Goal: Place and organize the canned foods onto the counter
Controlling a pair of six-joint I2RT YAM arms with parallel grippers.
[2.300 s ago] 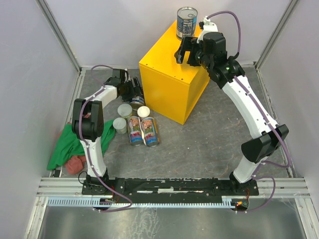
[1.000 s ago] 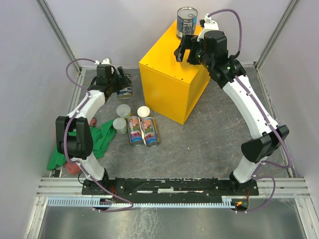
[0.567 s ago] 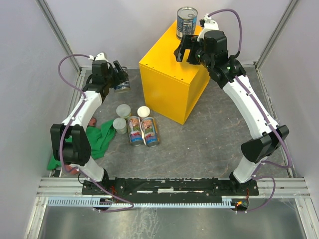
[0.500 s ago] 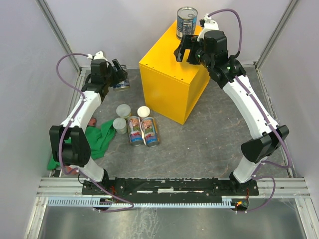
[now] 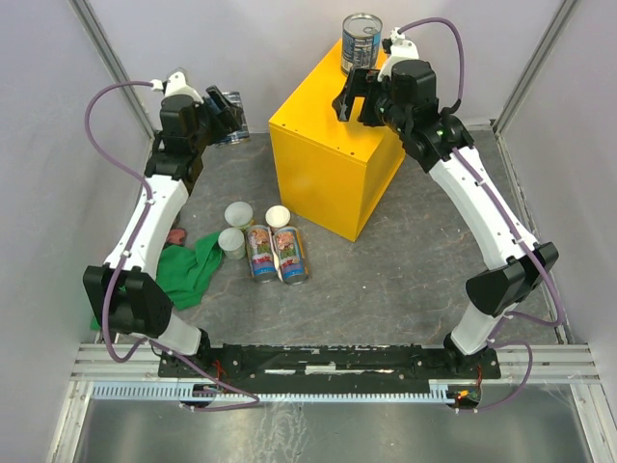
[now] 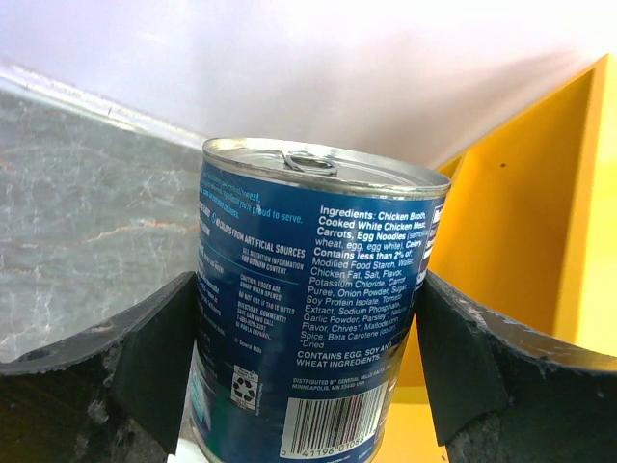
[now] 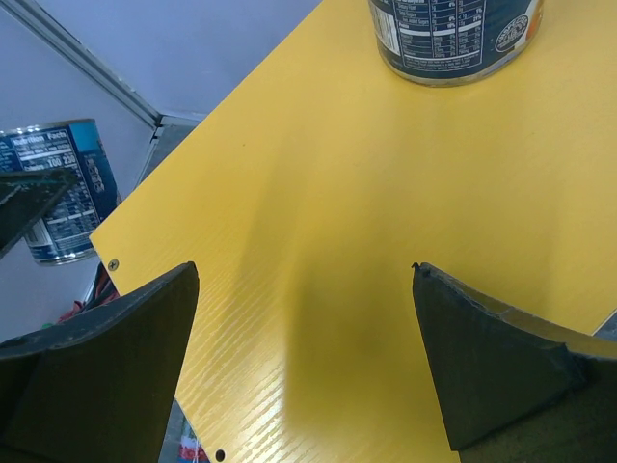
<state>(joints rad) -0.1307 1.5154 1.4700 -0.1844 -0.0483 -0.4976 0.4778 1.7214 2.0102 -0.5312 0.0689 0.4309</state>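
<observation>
My left gripper is shut on a wide blue-labelled can and holds it upright in the air, left of the yellow counter. That can also shows at the left edge of the right wrist view. A second blue-labelled can stands on the counter's far corner, also seen in the right wrist view. My right gripper is open and empty just above the counter top, near that can. Two tall colourful cans lie on the floor beside three small pale-lidded cans.
A green cloth lies on the grey floor at the left with a small reddish thing beside it. Metal frame posts and pale walls close the cell on both sides and the back.
My left arm has lifted the blue can off the floor beside the counter and carried it up and back. My right gripper has stayed open over the counter top.
</observation>
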